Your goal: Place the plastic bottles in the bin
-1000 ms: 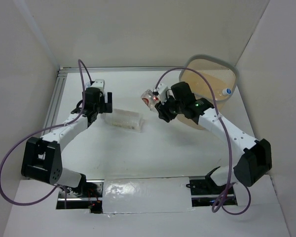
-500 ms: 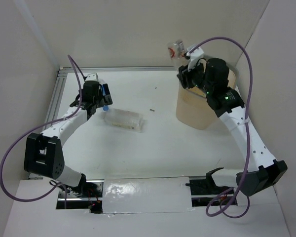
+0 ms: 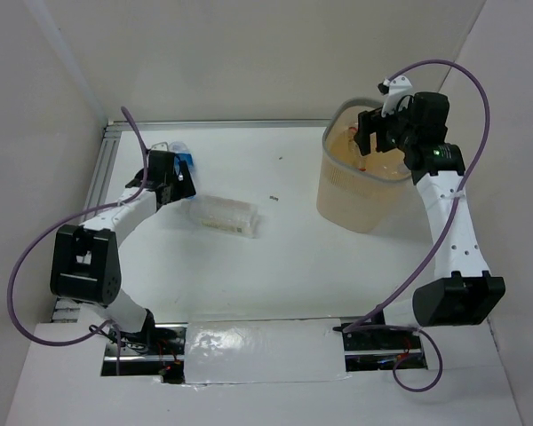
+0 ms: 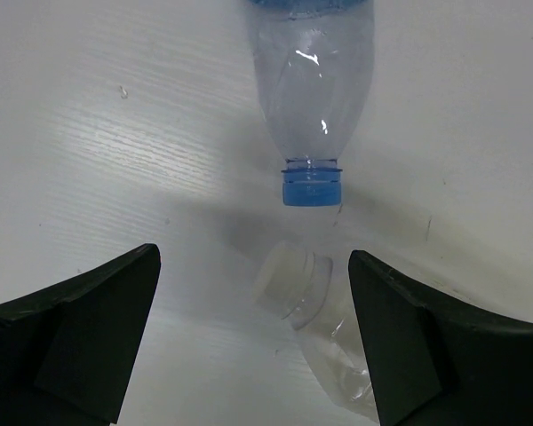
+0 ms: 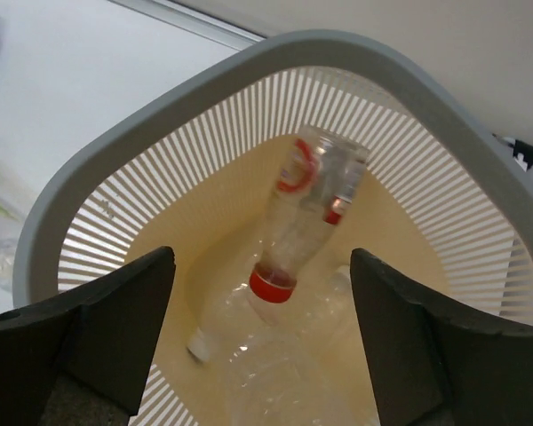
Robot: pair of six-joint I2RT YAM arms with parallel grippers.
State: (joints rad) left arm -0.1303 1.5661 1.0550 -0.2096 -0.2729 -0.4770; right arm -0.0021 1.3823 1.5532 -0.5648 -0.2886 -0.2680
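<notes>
Red-capped bottle (image 5: 311, 213) now inside bin (image 5: 249, 64), left and right jaws apart, blue-capped bottle (image 4: 313, 98) ahead

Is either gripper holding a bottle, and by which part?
Neither. The right gripper is open above the bin, the red-capped bottle loose inside; the left gripper is open over the white-capped bottle.
</notes>
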